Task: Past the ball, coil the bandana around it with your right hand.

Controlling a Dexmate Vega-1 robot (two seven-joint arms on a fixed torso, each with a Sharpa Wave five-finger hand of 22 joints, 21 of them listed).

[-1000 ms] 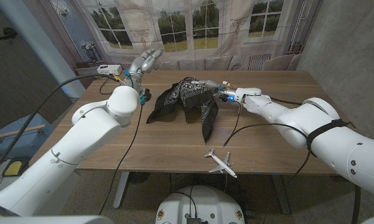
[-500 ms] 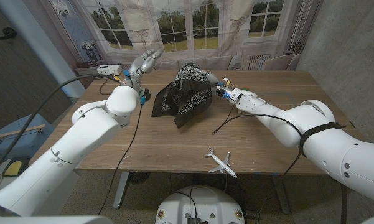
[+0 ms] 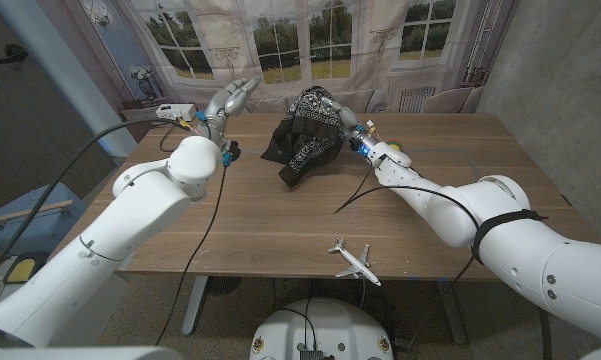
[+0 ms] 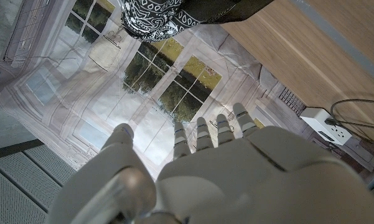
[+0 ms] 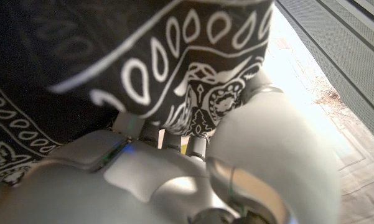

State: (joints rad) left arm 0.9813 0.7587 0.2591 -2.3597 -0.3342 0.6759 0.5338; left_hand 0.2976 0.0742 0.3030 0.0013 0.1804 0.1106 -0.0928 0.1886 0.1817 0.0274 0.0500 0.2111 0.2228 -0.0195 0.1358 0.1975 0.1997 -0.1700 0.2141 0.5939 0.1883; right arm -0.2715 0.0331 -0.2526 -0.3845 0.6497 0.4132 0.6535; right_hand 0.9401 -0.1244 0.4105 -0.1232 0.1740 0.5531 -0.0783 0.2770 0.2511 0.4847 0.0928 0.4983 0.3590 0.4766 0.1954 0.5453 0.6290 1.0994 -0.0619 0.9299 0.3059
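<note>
the right hand [image 3: 348,128] grips the bandana [image 3: 305,135], lifted above the table's [image 3: 280,220] far side, a ball partly in sight behind the right wrist, so coiling looks undone; left hand [image 3: 230,100] open.

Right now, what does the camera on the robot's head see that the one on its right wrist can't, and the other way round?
The head view alone shows the wooden table, the toy airplane near its front edge, and the left hand raised with fingers apart, holding nothing. The right wrist view alone shows the cloth's white paisley print close up, draped over the hand's fingers. Both show the black bandana held up by the right hand.
</note>
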